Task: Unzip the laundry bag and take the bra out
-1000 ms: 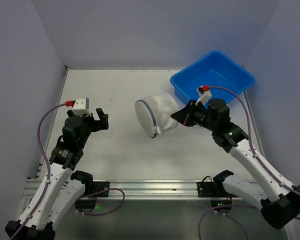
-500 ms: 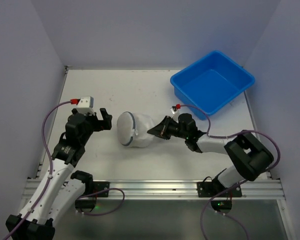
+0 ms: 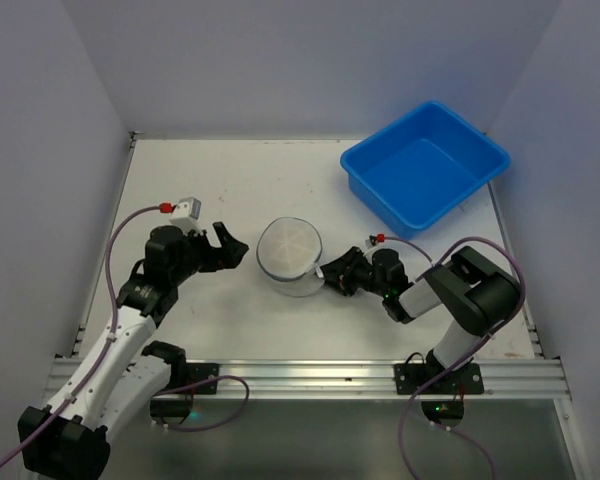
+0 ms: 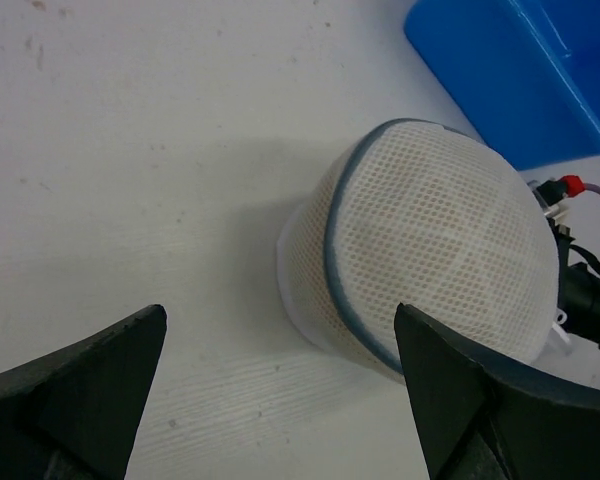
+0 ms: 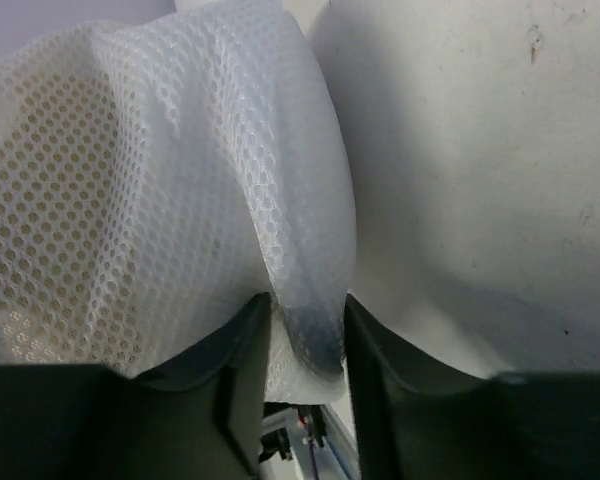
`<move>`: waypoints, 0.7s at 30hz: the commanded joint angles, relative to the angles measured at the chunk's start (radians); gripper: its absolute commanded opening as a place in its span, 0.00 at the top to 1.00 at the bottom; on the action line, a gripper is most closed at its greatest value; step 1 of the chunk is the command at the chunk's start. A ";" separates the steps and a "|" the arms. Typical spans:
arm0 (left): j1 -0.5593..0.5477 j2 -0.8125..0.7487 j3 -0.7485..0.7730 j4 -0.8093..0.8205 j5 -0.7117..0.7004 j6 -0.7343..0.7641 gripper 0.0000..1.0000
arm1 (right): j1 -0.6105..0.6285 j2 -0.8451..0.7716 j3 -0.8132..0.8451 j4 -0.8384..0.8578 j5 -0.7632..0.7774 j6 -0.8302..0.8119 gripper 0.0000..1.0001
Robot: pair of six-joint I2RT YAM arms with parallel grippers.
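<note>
Sitting mid-tabletop, laundry bag point(image 3: 288, 252) looks light, soft, floppy mesh. Right gripper point(image 3: 330, 277) jaws narrow, pinching a side fold. Left gripper point(image 3: 230, 250) wide, empty, just beside. Likely best hold: firmer zipper rim point(image 4: 332, 250).

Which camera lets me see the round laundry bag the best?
The left wrist view: the laundry bag is close up, its round mesh face and dark rim clear. The top view has it whole but small. The right wrist view shows only a fold of mesh between the right hand's fingers.
</note>
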 commanded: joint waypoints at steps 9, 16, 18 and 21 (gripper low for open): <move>-0.025 0.036 -0.177 0.256 0.237 -0.333 0.00 | -0.001 -0.167 0.041 -0.244 0.132 -0.170 0.42; -0.053 0.029 -0.208 0.325 0.210 -0.389 0.00 | -0.001 -0.389 0.122 -0.633 0.252 -0.341 0.39; -0.063 0.044 -0.210 0.337 0.208 -0.392 0.00 | -0.003 -0.431 0.157 -0.782 0.298 -0.418 0.39; -0.073 0.081 -0.211 0.362 0.208 -0.393 0.01 | -0.004 -0.492 0.244 -0.928 0.319 -0.539 0.39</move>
